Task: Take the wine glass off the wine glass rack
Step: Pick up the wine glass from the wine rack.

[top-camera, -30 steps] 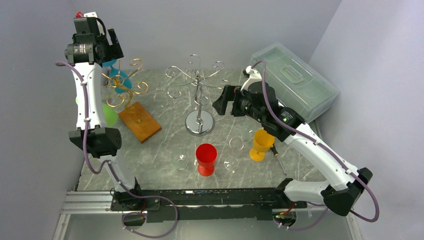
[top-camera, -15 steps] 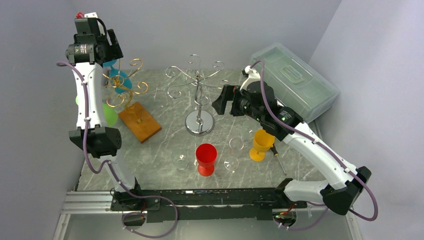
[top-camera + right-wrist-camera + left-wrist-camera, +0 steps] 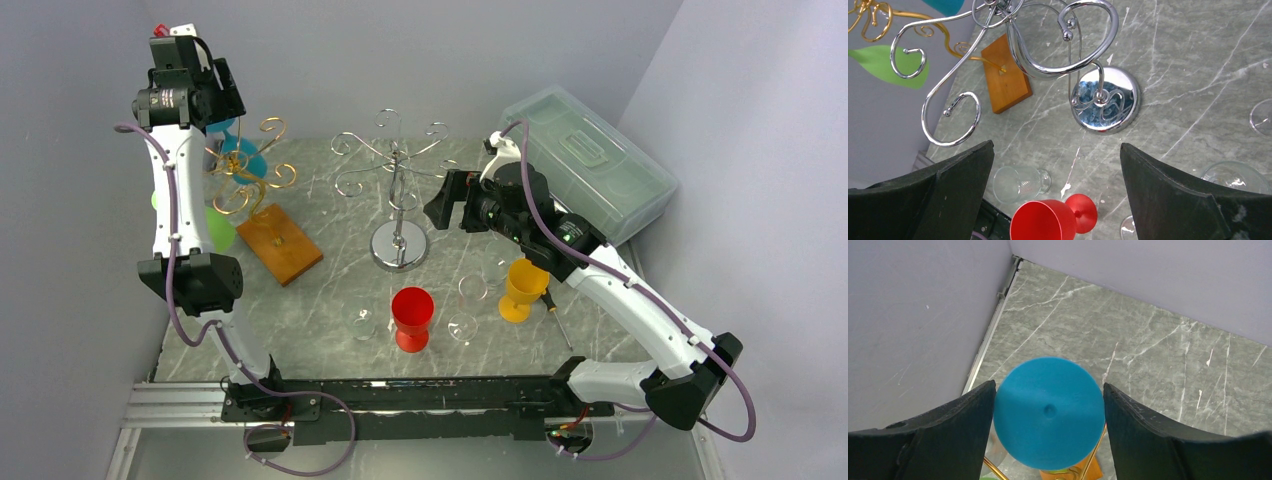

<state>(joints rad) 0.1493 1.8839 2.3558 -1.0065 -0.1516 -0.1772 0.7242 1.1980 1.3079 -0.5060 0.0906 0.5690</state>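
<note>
At gold rack, left jaws flank blue glass foot in wrist view only, grip unclear, right jaws wide

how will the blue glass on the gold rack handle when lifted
Likely light and stiff: the blue glass looks like opaque plastic. Its smooth round foot, between the left pincer fingers, might slip. The gold rack may snag it.

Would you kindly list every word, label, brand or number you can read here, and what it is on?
None can be read.
The pale sticker on the left arm, on its top motor, is too small and blurred to read.
No print shows on the plastic box or the red glass.
</note>
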